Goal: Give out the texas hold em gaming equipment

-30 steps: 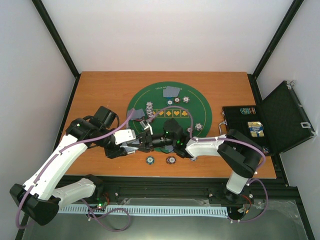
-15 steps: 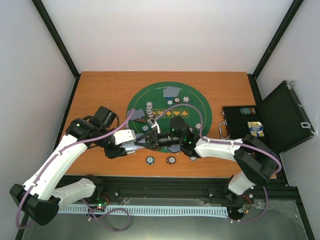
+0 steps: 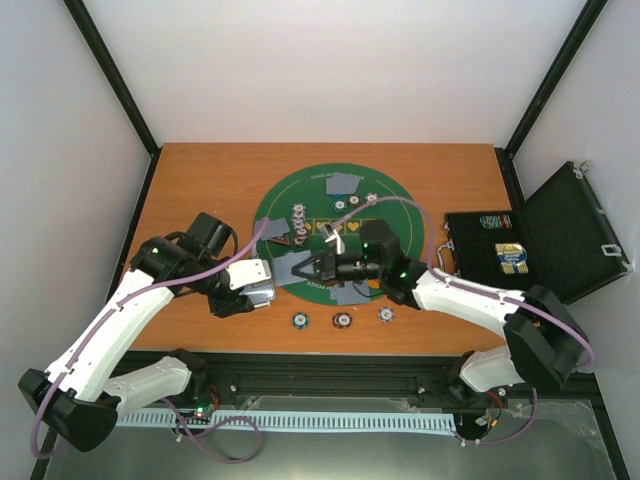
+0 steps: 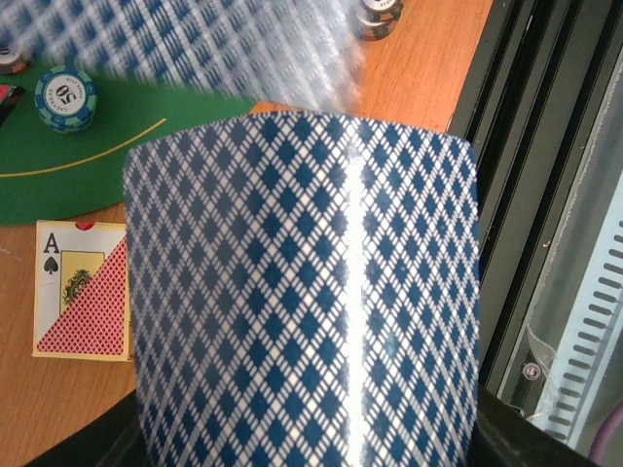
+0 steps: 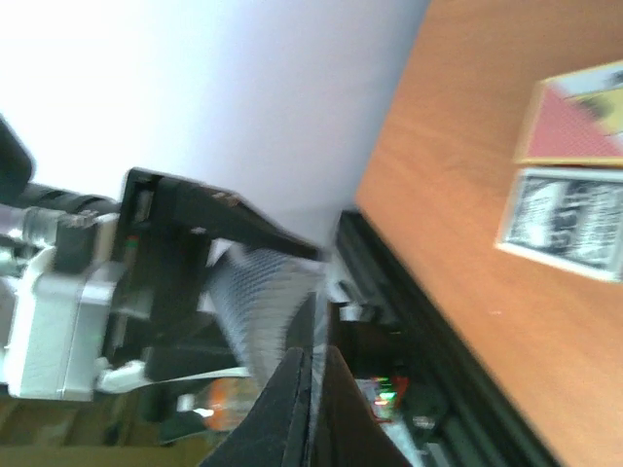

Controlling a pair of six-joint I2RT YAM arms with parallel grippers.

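Note:
My left gripper (image 3: 262, 287) is shut on a deck of blue diamond-backed playing cards (image 4: 302, 292), which fills the left wrist view and hides the fingers. Just right of it, my right gripper (image 3: 310, 266) is shut on the edge of a single card (image 3: 290, 268). In the right wrist view the closed fingertips (image 5: 302, 389) pinch that card (image 5: 258, 302). Above the deck the same card (image 4: 224, 39) shows blurred. More cards (image 3: 345, 182) lie on the green mat (image 3: 400, 225), with another pair (image 3: 350, 292) near its front. Striped chips (image 3: 299, 320) sit by the mat's near edge.
The open black case (image 3: 540, 245) stands at the table's right edge. A teal chip marked 50 (image 4: 65, 97) lies on the mat and an ace-of-spades card with a red corner (image 4: 83, 289) lies on the wood beside the deck. A chip stack (image 3: 297, 215) stands at the mat's left.
The right gripper's jaws have closed on one card at the deck and pulled it away to the right and back. The left arm has held still with the deck.

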